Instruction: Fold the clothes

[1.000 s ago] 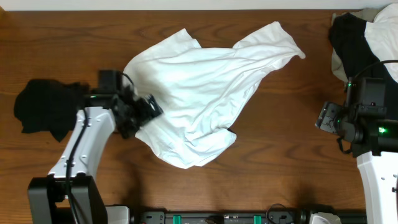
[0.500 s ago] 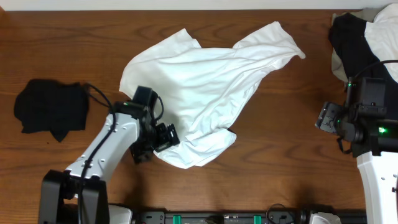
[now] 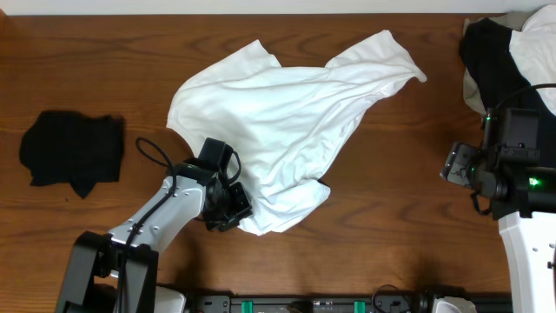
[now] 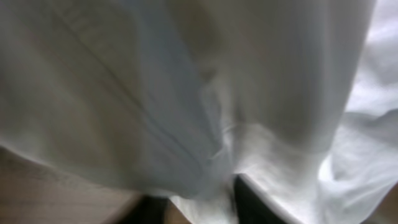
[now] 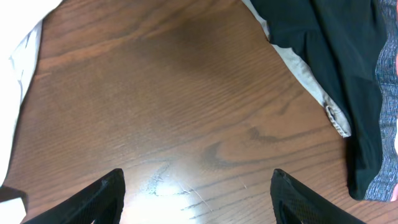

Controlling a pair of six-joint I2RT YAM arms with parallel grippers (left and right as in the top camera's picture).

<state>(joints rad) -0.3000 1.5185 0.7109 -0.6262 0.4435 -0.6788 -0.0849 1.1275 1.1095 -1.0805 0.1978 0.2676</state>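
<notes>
The clothes, a crumpled white T-shirt, lie spread across the middle of the wooden table. My left gripper is at the shirt's lower left hem, its jaws drawn in on a bunch of the fabric. In the left wrist view white cloth fills the frame, and a fold of it sits in my left gripper between the two dark fingertips. My right gripper hovers at the right side, apart from the shirt. Its jaws stand open over bare wood.
A small black folded garment lies at the left. A large black garment heaped with pale cloth fills the back right corner, and its edge shows in the right wrist view. The shirt's edge shows there at the left.
My left arm swung from the shirt's left edge down to its lower left hem, and its jaws closed on the cloth. The right arm has not moved.
</notes>
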